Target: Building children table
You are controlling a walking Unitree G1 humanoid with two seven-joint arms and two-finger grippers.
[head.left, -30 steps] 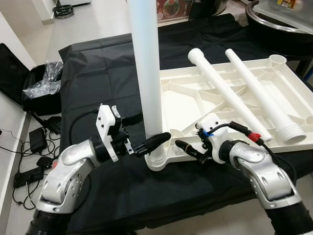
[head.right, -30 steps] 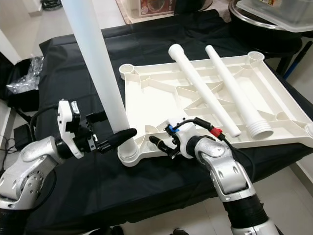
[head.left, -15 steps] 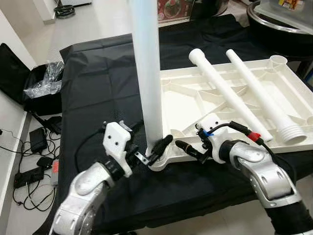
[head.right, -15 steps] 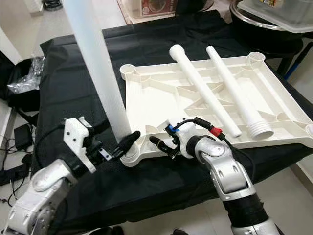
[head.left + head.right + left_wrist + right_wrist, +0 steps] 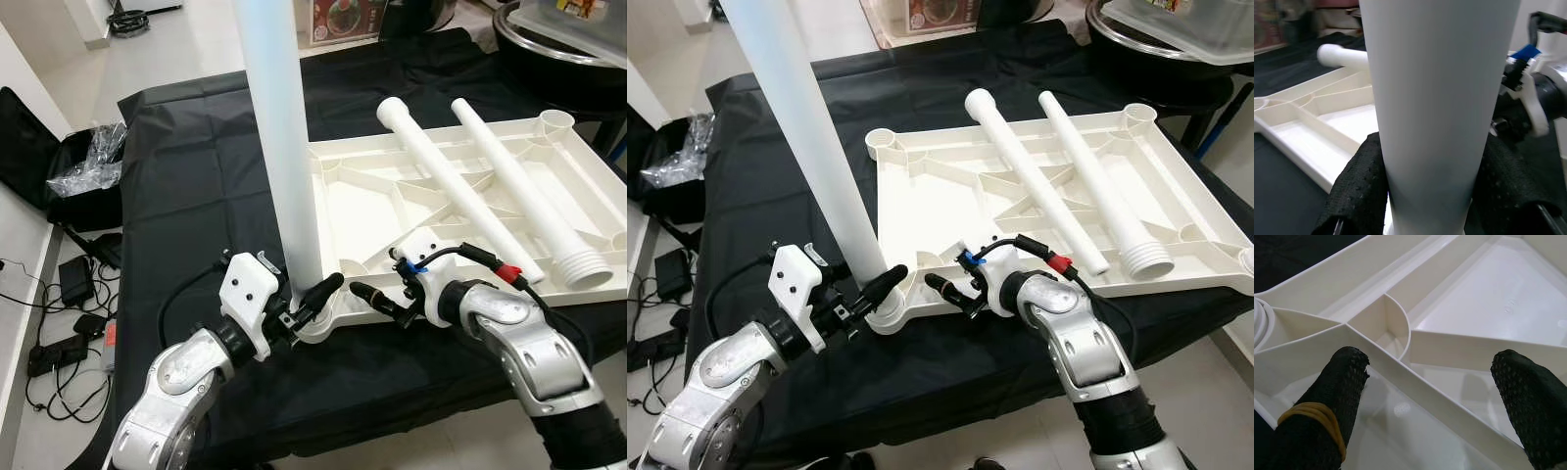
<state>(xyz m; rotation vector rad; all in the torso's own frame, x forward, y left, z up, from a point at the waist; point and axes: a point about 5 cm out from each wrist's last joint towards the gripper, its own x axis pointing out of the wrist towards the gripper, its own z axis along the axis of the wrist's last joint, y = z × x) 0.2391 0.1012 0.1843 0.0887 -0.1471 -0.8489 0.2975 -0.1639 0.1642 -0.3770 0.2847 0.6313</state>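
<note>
The white tabletop lies upside down on the black cloth. One white table leg stands in the near left corner socket, leaning slightly to the left. My left gripper is shut on this leg just above the socket; its black fingers press both sides of the tube. Two loose legs lie across the tabletop's ribs. My right gripper is open at the tabletop's near edge, its fingertips wide apart over a rib junction.
The black-draped table ends just below my arms. On the floor to the left lie a black bag, a crumpled plastic bag and cables. A dark round tub with a clear lid stands at the back right.
My left arm has dropped lower and swung in toward the table's near edge, still holding the leg. The leg's top now leans further left. The right arm is unchanged.
</note>
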